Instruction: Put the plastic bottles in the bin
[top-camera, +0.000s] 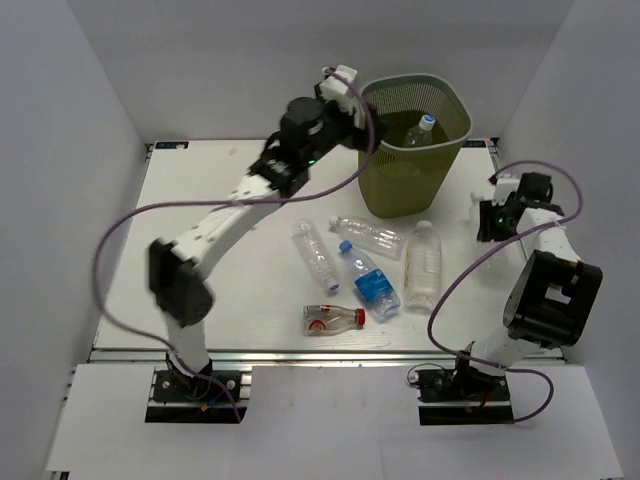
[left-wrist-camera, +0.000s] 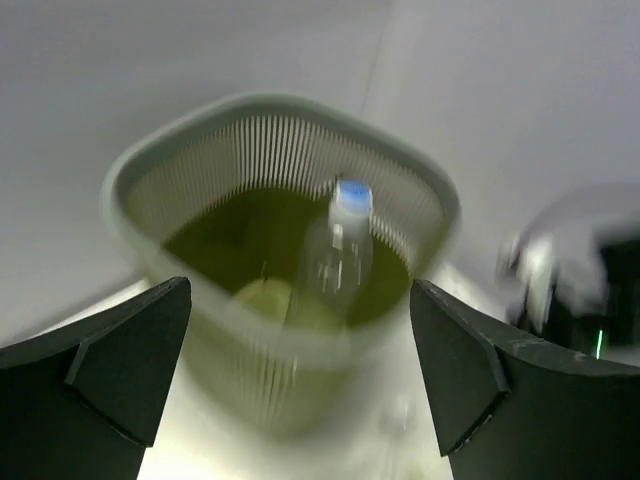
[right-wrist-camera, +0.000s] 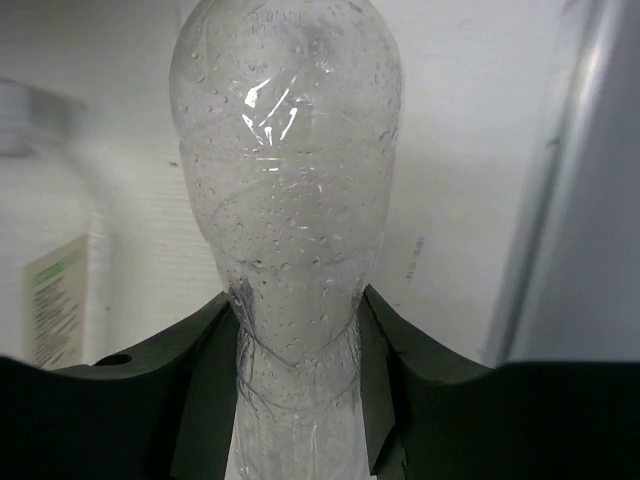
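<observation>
The olive-green mesh bin (top-camera: 385, 190) stands at the back of the table, with a blue-capped clear bottle (top-camera: 419, 130) inside it. My left gripper (top-camera: 345, 85) is open and empty, just above the bin's left rim. The left wrist view shows the bin (left-wrist-camera: 215, 330) and that bottle (left-wrist-camera: 340, 250) between my open fingers. My right gripper (right-wrist-camera: 297, 330) is shut on a clear plastic bottle (right-wrist-camera: 285, 180); it is right of the bin (top-camera: 488, 215). On the table lie three plain bottles (top-camera: 315, 255) (top-camera: 368, 235) (top-camera: 423, 262), a blue-labelled bottle (top-camera: 370, 282) and a red-labelled bottle (top-camera: 333, 319).
White walls enclose the table on the left, back and right. The left arm (top-camera: 230, 215) stretches diagonally over the table's left half. Purple cables (top-camera: 130, 220) loop beside both arms. The metal front rail (top-camera: 300, 352) borders the near edge.
</observation>
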